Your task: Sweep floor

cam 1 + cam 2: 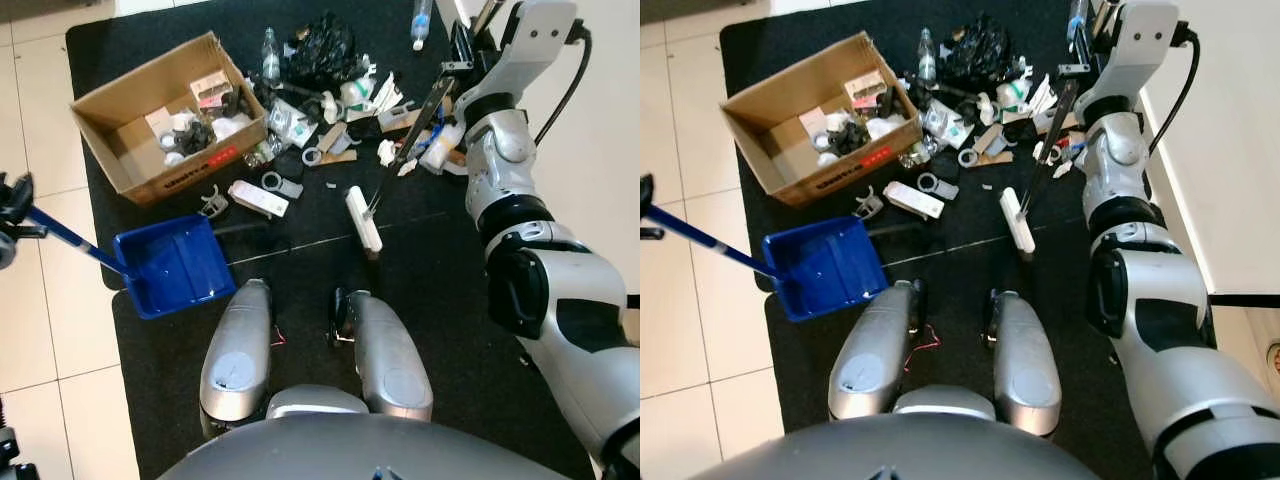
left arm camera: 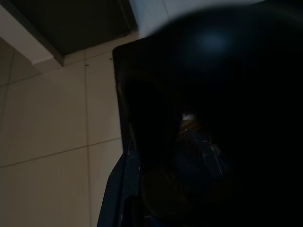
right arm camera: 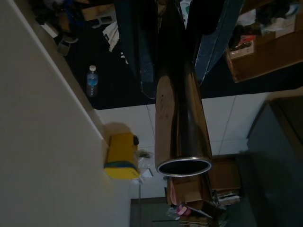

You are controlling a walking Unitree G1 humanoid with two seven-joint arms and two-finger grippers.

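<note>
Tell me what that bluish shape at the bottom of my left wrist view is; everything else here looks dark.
Observer: A blue dustpan lying on the black mat; its handle runs to the left claw.
Visitor: Anything to sweep?
Observer: Yes, a litter pile lies beyond the dustpan, beside a cardboard box.
Visitor: And a broom?
Observer: The right claw grips the broom by its metal pole.

Dustpan (image 1: 175, 265) left of broom (image 1: 365, 220)
</note>
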